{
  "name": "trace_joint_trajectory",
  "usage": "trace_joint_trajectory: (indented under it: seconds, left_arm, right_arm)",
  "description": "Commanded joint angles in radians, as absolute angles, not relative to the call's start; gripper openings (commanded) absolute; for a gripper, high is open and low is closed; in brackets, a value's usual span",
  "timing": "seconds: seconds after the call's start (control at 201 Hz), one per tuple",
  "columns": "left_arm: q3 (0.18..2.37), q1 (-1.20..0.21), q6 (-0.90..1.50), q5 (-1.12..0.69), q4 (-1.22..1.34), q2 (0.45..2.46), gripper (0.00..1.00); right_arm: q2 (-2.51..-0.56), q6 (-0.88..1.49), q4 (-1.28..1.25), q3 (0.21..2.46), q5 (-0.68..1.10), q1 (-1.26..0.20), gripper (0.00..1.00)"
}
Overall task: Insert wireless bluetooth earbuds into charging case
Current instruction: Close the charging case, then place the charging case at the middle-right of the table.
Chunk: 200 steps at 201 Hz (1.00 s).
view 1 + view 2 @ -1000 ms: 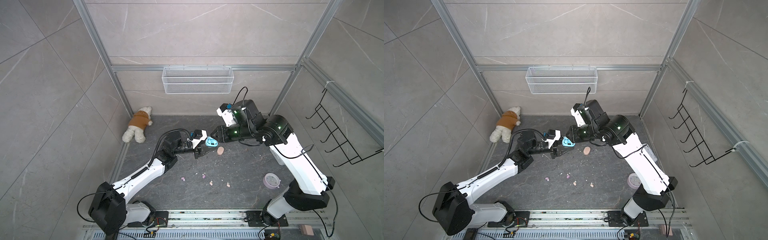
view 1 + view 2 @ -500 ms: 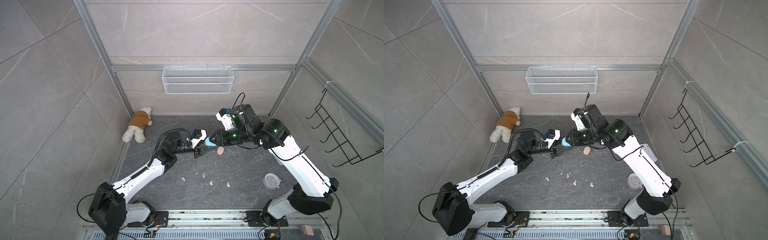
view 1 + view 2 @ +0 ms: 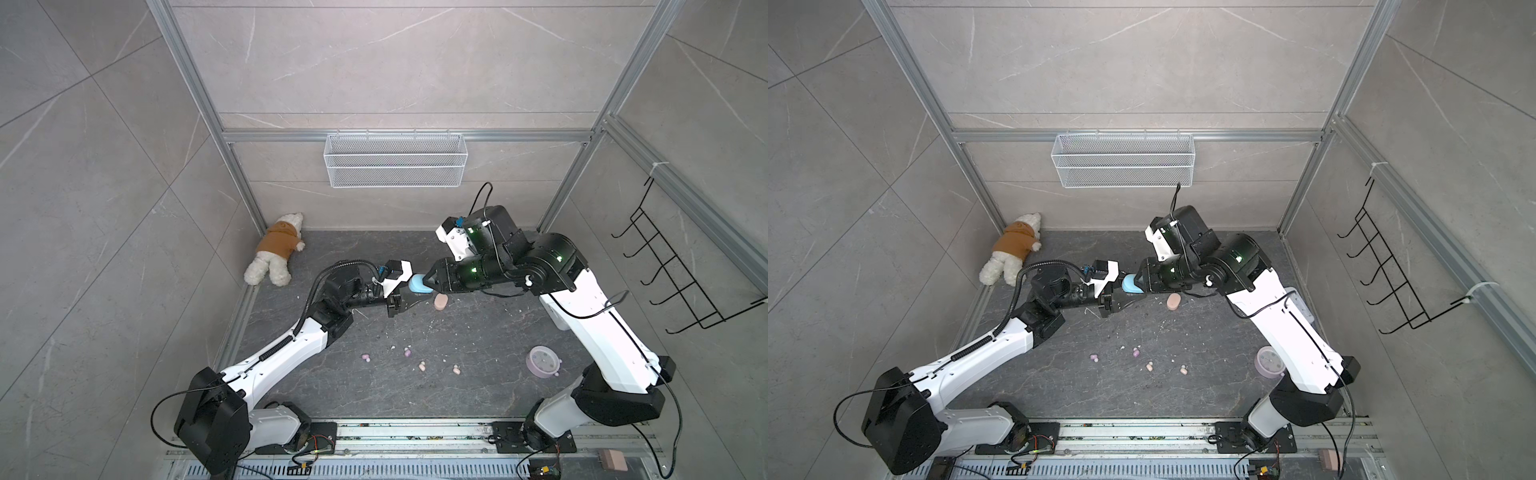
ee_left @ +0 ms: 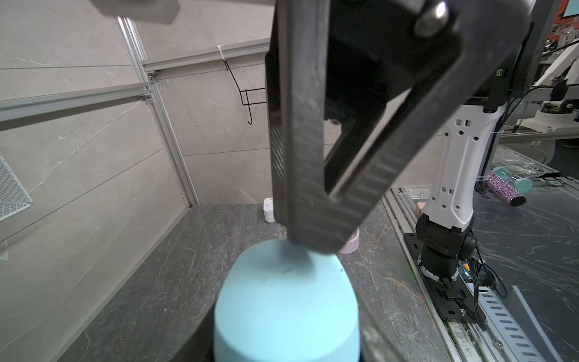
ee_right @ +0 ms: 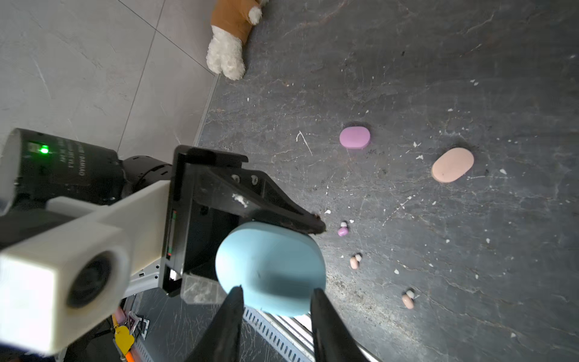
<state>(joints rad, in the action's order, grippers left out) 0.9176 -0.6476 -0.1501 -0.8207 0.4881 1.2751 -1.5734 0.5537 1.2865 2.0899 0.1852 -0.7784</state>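
My left pincer (image 3: 405, 293) is clamped on one end of the light blue case (image 5: 269, 263) and holds it clear of the surface (image 3: 478, 395). My right pincer (image 5: 277, 289) meets it head-on. Its two fingers sit either side of the case's free end and, by the wrist view, press on it. The case looks closed, with no gap showing along its seam.

I judge this to be the closing step: one arm steadies the base while the other works the lid. The light blue buds are already in.

The earbuds lie loose on the surface, nearer the arm bases and well apart from the case: a lilac earbud (image 3: 365, 357), a second lilac one (image 3: 407, 353), a peach earbud (image 3: 422, 366) and another peach one (image 3: 456, 370). The light blue pair isn't among them.

A peach case (image 3: 439, 302) lies shut just beside the pincers.

Next I'd need a firm hold on the base and a small push on the lid to keep it shut — too much squeeze could pop the smooth shell out.
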Motion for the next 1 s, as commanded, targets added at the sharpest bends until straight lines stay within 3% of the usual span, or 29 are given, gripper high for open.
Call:
trace_joint_trajectory:
  seconds: [0.0,0.269,0.413,0.567,0.99]
  left_arm:
    - [0.939,-0.652,-0.173,-0.839,0.509,1.241,0.16]
    - [0.937,-0.652,-0.176,-0.837,0.502,1.243,0.16]
    - [0.938,-0.652,-0.198,-0.839,0.468,1.25,0.16]
    - [0.936,-0.657,-0.207,-0.84,0.458,1.247,0.16]
    - [0.936,-0.667,-0.215,-0.836,0.46,1.237,0.16]
  right_arm:
    - [-1.595,0.552,1.304,2.05,0.219,-0.785,0.37]
    - [-1.597,0.546,1.316,2.059,0.197,-0.79,0.41]
    - [-1.576,0.561,1.26,2.059,0.231,-0.789,0.6]
    - [-1.588,0.574,1.247,2.051,0.286,-0.787,0.71]
    - [-1.582,0.634,1.145,1.978,0.258,-0.776,0.76]
